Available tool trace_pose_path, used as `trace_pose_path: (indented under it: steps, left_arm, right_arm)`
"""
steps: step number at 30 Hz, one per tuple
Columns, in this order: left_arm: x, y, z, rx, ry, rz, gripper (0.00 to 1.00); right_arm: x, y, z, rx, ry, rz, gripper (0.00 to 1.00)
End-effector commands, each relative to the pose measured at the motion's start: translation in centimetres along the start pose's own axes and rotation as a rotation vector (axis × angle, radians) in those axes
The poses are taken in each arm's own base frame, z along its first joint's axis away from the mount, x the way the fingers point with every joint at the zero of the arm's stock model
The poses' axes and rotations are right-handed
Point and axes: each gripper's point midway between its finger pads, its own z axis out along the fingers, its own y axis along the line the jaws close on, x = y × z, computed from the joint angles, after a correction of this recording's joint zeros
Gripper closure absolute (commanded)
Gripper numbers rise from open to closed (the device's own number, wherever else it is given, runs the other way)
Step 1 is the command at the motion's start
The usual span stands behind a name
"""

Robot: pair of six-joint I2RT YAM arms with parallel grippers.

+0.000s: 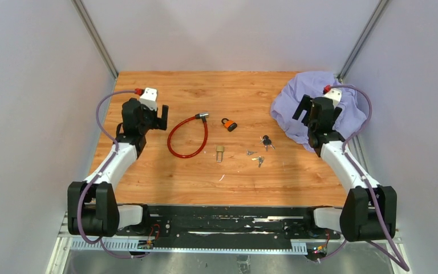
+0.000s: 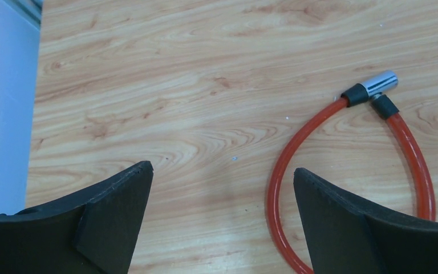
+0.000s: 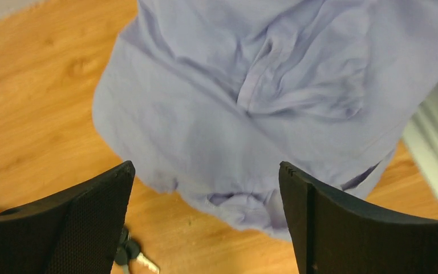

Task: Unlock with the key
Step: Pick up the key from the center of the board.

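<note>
From above, the keys (image 1: 267,140) are seen on the table (image 1: 171,177), apart from both grippers and nearer the right gripper (image 1: 299,108) than the left gripper (image 1: 162,117). Both are spread wide and empty. At the left wrist, a red cable lock (image 2: 279,171) is partly hidden behind one finger. At the right wrist, the keys are glimpsed beside one finger, below a lilac cloth (image 3: 262,85).

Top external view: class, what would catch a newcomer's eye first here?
The red cable lock loops brightly left of centre on the wooden table. A crumpled lilac cloth fills the far right corner. Between them lie a small orange padlock and scattered keys.
</note>
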Motion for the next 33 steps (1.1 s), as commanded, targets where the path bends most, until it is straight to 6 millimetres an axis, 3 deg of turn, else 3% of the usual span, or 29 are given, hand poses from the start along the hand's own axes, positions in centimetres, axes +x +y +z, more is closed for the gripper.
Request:
trace_pose_path:
  steps: [1,9,14,21,33]
  left_arm:
    - [2.5,-1.5,-1.3,0.113,0.234,0.018,0.01]
    - [1.0,-2.4,-2.2,0.186,0.254,0.012,0.02]
    - [1.2,-3.0,-3.0,0.226,0.282,0.021,0.0]
    - [1.5,-3.6,-4.0,0.268,0.307,0.033,0.02]
    - [1.1,-4.0,-4.4,0.294,0.307,0.025,0.03]
  right_arm:
    - [8.2,2.4,-1.9,-0.185,0.397,0.108,0.05]
    - [12.7,8.6,-5.1,-0.318,0.51,-0.095,0.09]
    - [15.2,10.9,-5.1,-0.387,0.582,-0.112,0.34]
    - [17.0,12.4,-3.9,-0.409,0.662,-0.151,0.6]
    - [19.4,12.7,-3.7,-0.379,0.731,-0.204,0.69]
